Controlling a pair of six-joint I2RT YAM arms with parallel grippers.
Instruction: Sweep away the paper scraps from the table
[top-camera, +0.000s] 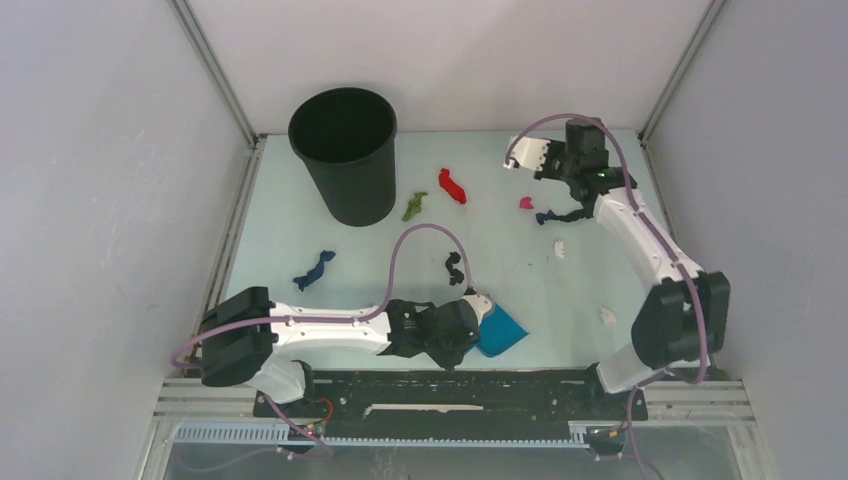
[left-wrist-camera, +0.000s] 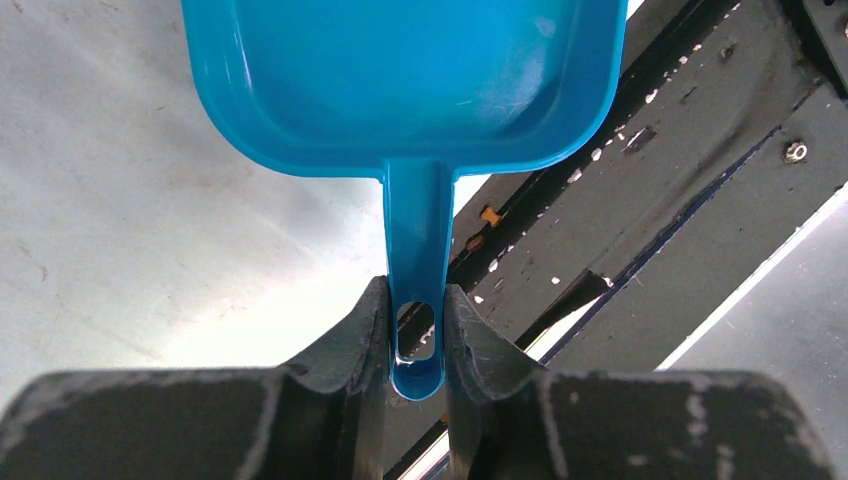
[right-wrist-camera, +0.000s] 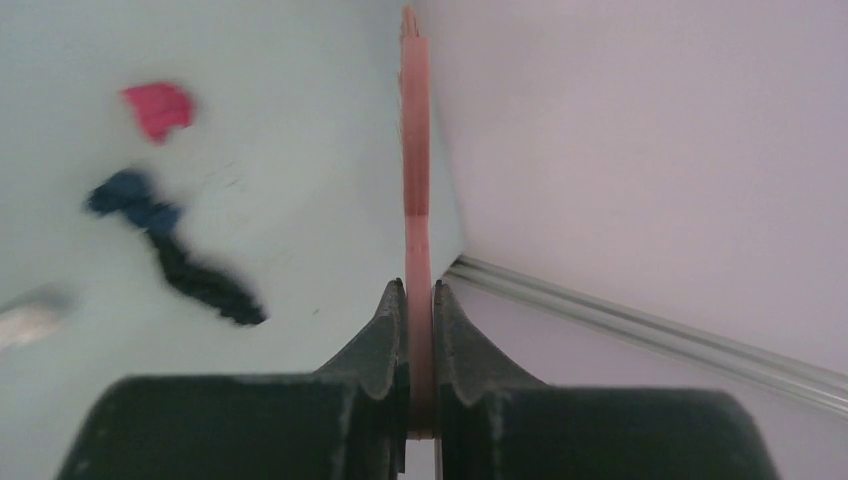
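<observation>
Paper scraps lie on the pale green table (top-camera: 300, 230): red (top-camera: 452, 186), green (top-camera: 413, 206), magenta (top-camera: 526, 203), dark blue joined to black (top-camera: 548, 216), another blue (top-camera: 314, 270) and black (top-camera: 455, 268). My left gripper (top-camera: 472, 326) is shut on the handle of the blue dustpan (top-camera: 500, 330), low at the near edge; the left wrist view shows the handle (left-wrist-camera: 417, 250) clamped in my left gripper (left-wrist-camera: 415, 300). My right gripper (top-camera: 556, 160) is shut on the pink hand brush (top-camera: 527, 154) at the far right. The right wrist view shows the brush (right-wrist-camera: 415, 150), the magenta scrap (right-wrist-camera: 160, 108) and the dark blue scrap (right-wrist-camera: 130, 195).
A tall black bin (top-camera: 343, 155) stands at the far left of the table. Small white bits lie at mid right (top-camera: 559, 249) and near right (top-camera: 607, 315). Grey walls and metal rails (top-camera: 225, 250) close in the table. The arms' black base rail (top-camera: 450, 385) runs along the near edge.
</observation>
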